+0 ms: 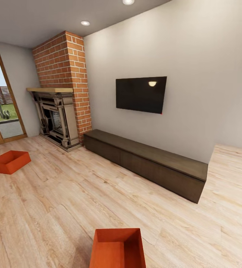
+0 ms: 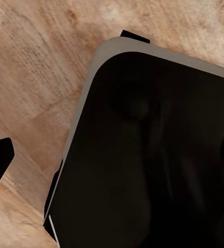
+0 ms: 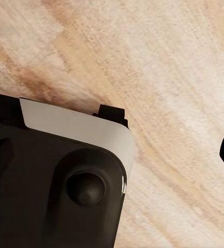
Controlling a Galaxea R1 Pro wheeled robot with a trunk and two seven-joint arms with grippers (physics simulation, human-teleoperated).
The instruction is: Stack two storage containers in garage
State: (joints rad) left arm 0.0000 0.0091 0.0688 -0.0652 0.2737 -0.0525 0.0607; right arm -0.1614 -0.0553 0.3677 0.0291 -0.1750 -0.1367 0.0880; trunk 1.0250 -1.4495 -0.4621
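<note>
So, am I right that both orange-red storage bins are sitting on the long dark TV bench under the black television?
Not quite: in the head view both bins sit on the wood plank floor, not on the bench, which does run below the television.

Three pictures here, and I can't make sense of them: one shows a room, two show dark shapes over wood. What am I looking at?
These are simulator renders from a wheeled robot with two arms. The big picture comes from a camera on its head, looking over a living room: a brick fireplace, a black TV on the wall, a long low dark cabinet beneath it, and a light wood floor. Two orange-red storage containers sit on that floor, one close in front of the robot and one farther off toward the glass door. The other two pictures come from cameras on the robot's wrists, pointing down. The dark rounded shapes there seem to be parts of the robot's own body above the planks. Nothing is held; whether the grippers are open cannot be told.
</note>
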